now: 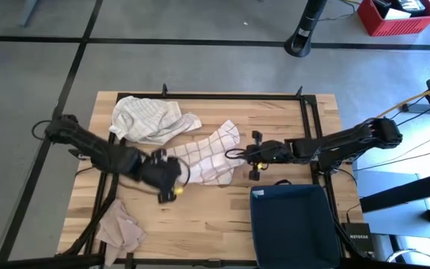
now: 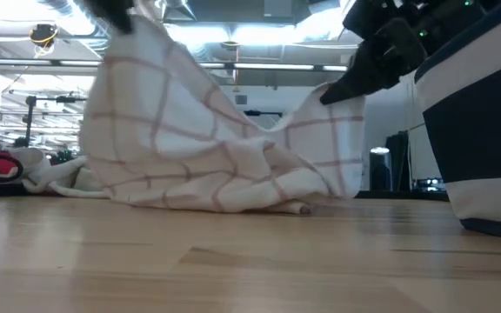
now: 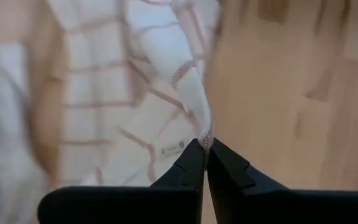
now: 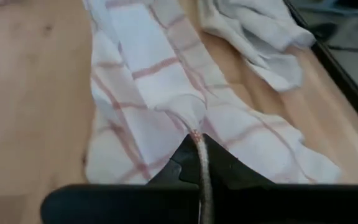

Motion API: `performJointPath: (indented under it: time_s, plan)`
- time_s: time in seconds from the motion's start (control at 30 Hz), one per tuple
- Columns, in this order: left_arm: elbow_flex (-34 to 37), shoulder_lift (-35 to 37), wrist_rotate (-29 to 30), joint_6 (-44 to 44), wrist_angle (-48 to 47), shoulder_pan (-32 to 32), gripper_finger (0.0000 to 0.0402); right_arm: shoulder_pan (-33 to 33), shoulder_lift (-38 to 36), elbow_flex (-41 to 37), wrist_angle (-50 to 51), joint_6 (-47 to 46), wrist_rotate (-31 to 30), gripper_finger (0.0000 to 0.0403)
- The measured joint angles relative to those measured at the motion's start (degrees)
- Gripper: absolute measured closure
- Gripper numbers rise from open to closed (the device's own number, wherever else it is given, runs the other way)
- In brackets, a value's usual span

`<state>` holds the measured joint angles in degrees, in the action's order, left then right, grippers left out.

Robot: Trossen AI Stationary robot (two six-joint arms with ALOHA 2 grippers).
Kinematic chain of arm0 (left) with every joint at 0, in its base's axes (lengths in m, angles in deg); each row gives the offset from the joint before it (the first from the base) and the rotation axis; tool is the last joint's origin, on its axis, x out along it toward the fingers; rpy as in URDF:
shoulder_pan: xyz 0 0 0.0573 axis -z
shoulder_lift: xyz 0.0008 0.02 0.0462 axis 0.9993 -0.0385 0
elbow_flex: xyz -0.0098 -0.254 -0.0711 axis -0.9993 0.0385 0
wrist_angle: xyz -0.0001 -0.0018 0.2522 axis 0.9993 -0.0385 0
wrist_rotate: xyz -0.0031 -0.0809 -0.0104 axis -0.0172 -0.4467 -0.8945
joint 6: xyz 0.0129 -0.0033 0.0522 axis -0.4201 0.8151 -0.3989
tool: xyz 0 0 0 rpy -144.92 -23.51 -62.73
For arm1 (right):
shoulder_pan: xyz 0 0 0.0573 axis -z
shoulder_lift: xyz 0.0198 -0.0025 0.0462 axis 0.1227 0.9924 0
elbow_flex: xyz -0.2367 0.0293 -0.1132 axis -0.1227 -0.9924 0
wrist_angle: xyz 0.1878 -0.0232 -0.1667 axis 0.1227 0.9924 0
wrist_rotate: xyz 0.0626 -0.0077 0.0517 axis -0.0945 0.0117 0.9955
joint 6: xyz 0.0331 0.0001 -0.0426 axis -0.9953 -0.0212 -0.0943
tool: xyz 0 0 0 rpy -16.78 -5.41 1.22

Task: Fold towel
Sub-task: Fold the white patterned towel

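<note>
Both grippers, the left gripper [image 3: 204, 148] and the right gripper [image 4: 199, 144], are clenched on opposite edges of the checked towel [image 1: 204, 157] at the middle of the table [image 1: 290, 127], so the spreading step seems underway; next, pull it taut and flat.

A lab or workshop: wooden bench [image 1: 275, 217] on bare concrete, ceiling strip lights [image 2: 259, 35], equipment stands.
</note>
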<state>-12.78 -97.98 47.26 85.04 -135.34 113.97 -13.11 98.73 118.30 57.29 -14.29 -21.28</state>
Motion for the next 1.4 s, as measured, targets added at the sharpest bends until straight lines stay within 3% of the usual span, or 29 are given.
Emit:
performJointPath:
  time_s: [0.2, 0.4, 0.53, 0.7, 0.77, 0.93, 1.0, 1.1, 1.4]
  plan:
    - [9.70, -3.27, -0.21, 10.42, 11.03, 7.21, 0.0390, 0.00, 3.70, -0.02, -4.71, 0.27, 3.64, 0.0402]
    - [14.35, -8.71, -4.79, 2.66, 23.50, 7.33, 0.0364, 0.00, 3.85, 0.00, -5.03, 0.25, 3.61, 0.0402]
    - [13.19, -9.91, -10.50, -2.33, 20.22, 5.15, 0.0312, 0.00, 3.85, 0.03, -5.90, -0.60, 3.60, 0.0402]
    - [7.36, -7.36, -21.89, -2.84, 5.70, 1.65, 0.0257, -0.48, 3.80, 0.04, -5.82, -4.99, 3.63, 0.0402]
    - [6.47, -5.41, -20.02, -1.42, 1.01, 1.57, 0.0248, -1.31, 3.80, 0.04, -5.84, -6.12, 3.62, 0.0402]
    - [9.47, -0.27, 1.45, 1.84, -3.43, 3.46, 0.0243, -4.73, 3.80, 0.06, -7.45, -8.01, 3.57, 0.0402]
    - [12.47, 0.62, 4.70, 3.51, -1.98, 2.31, 0.0243, -5.94, 3.80, 0.07, -7.60, -8.85, 2.12, 0.0402]
    - [17.14, 0.88, 3.85, 4.75, 2.43, -0.53, 0.0243, -7.30, 3.80, 0.07, -7.54, -9.00, -0.78, 0.0402]
    - [28.36, 0.88, -11.94, -3.26, 21.07, -11.38, 0.0243, -7.43, 3.80, 0.07, -7.19, -8.94, -3.96, 0.0402]
